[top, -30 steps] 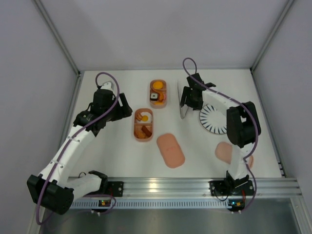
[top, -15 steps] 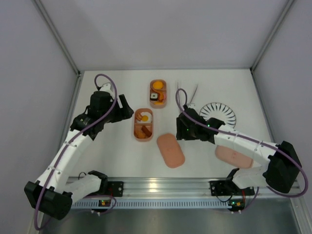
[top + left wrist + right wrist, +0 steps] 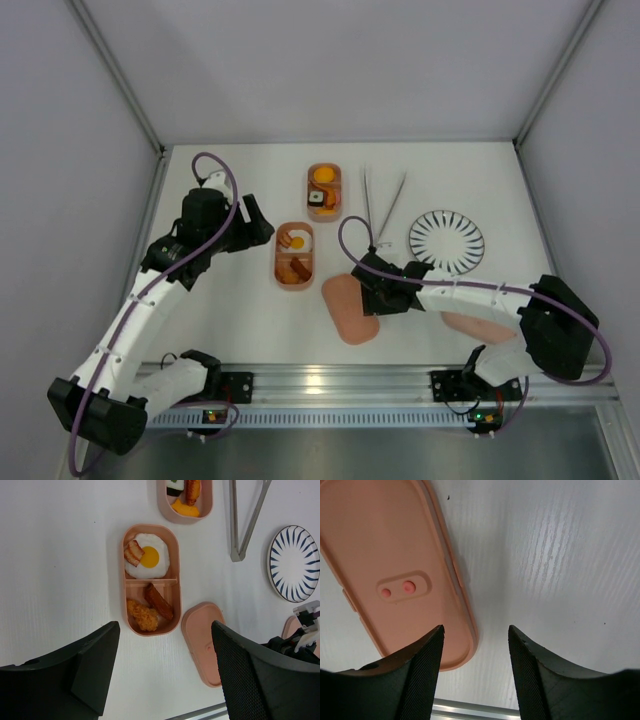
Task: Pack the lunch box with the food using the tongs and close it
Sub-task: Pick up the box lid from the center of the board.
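We record: right gripper (image 3: pixel 476 630) half-spread, empty, above loose lid (image 3: pixel 385 565) on surface (image 3: pixel 560 555). Lid lies mostly to its left, long axis askew to fingers (image 3: pixel 415 680), rim under gap. Right arm nearer (left gripper (image 3: pixel 166 626) wide, empty, near filled tray (image 3: pixel 150 580)).

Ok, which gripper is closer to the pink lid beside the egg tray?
Right. The right gripper hovers over the right edge of the lid, fingers open; the left gripper sits off to the left, beyond the egg tray.
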